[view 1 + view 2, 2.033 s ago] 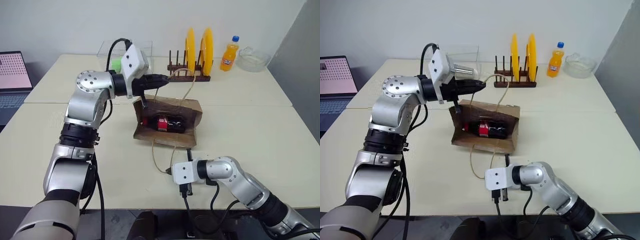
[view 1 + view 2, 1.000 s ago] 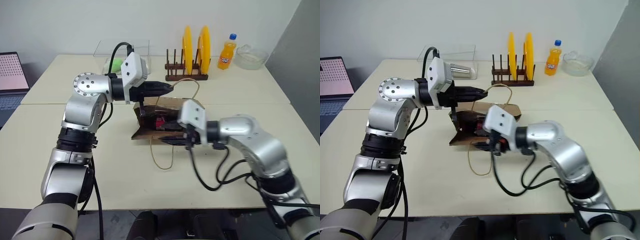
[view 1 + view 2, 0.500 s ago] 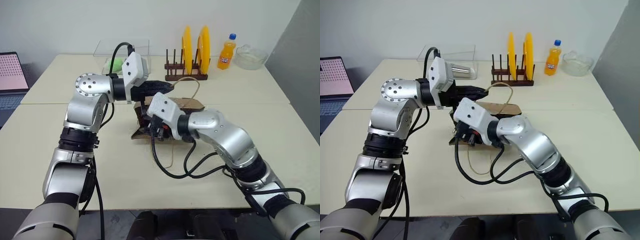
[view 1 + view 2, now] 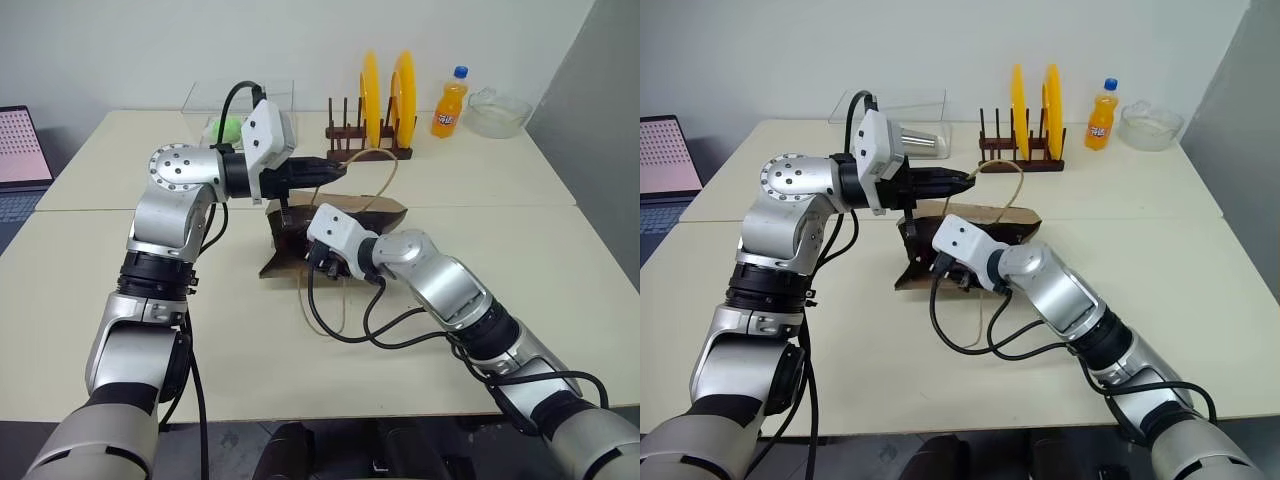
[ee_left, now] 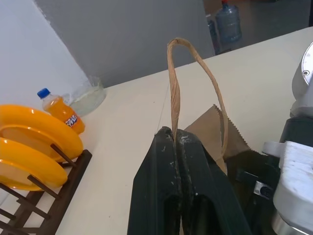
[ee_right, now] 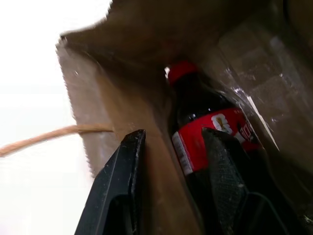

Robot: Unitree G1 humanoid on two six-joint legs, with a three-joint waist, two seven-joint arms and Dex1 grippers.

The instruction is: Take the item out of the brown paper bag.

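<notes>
Right wrist view: right claw (image 6: pixel 173 147) parted inside brown paper bag (image 6: pixel 122 63); bottle (image 6: pixel 210 132) red label, lettering illegible.

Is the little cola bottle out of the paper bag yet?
Not yet. The bottle lies inside the paper bag, with the right gripper open above it.

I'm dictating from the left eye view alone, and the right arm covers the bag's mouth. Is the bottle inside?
Observer: Yes. The right wrist view shows the small dark bottle with a red cap and red label lying inside the creased brown paper bag.
Operator: Is it gripped?
Observer: No. The right fingers stand open, one in front of its label.
Operator: And the left?
Observer: The left fingers are shut on the thin tan cord handle.
</notes>
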